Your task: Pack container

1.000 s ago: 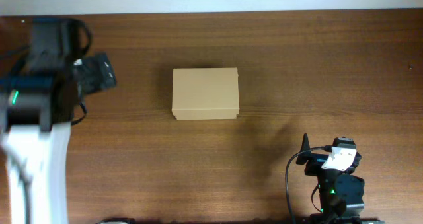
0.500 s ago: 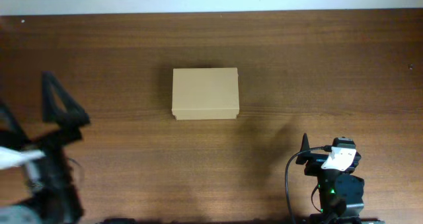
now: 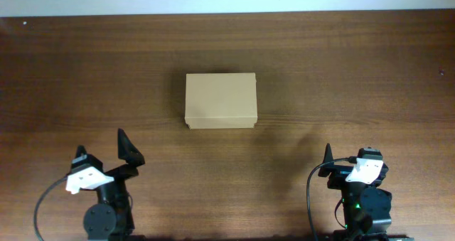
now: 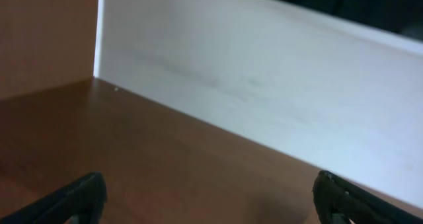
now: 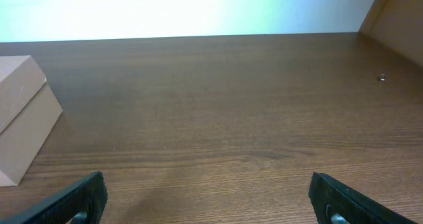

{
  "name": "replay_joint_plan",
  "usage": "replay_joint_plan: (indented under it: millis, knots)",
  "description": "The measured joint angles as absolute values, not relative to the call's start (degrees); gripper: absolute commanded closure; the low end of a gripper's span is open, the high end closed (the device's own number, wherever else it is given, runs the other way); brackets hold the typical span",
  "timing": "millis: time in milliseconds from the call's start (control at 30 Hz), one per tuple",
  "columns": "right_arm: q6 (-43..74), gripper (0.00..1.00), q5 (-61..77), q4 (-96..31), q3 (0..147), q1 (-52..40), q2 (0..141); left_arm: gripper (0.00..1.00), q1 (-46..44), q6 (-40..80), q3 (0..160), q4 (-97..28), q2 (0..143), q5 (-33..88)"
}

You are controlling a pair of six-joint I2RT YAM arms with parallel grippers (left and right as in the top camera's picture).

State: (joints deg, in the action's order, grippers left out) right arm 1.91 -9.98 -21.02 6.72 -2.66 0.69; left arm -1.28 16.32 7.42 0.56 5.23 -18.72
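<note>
The container (image 3: 220,99) is a tan cardboard box with its lid shut, lying at the table's middle. It also shows at the left edge of the right wrist view (image 5: 20,112). My left gripper (image 3: 103,148) is open and empty near the front left edge, well short of the box. In the left wrist view its fingers (image 4: 208,201) are wide apart over bare wood, and only a sliver of the box shows at the bottom right, by the right finger. My right gripper (image 3: 348,156) is open and empty at the front right, its fingers (image 5: 208,201) wide apart over the table.
A white wall (image 4: 264,85) runs along the table's far edge (image 3: 227,13). A brown side panel (image 4: 46,32) stands at the left and another at the right (image 5: 396,19). A small speck (image 5: 381,78) lies on the wood at the far right.
My left arm has swung from the far left side down to the front left edge and now points its open gripper toward the back. The box and right arm have not moved.
</note>
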Motion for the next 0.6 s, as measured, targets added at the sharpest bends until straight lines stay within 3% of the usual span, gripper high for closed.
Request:
replay_joint_plan:
  millis: [600]
  knots:
    - [2.0,0.01,-10.0,-21.0,6.7,-2.6,0.7,0.00,-1.3,16.3,0.7,-2.8,1.0,-18.7]
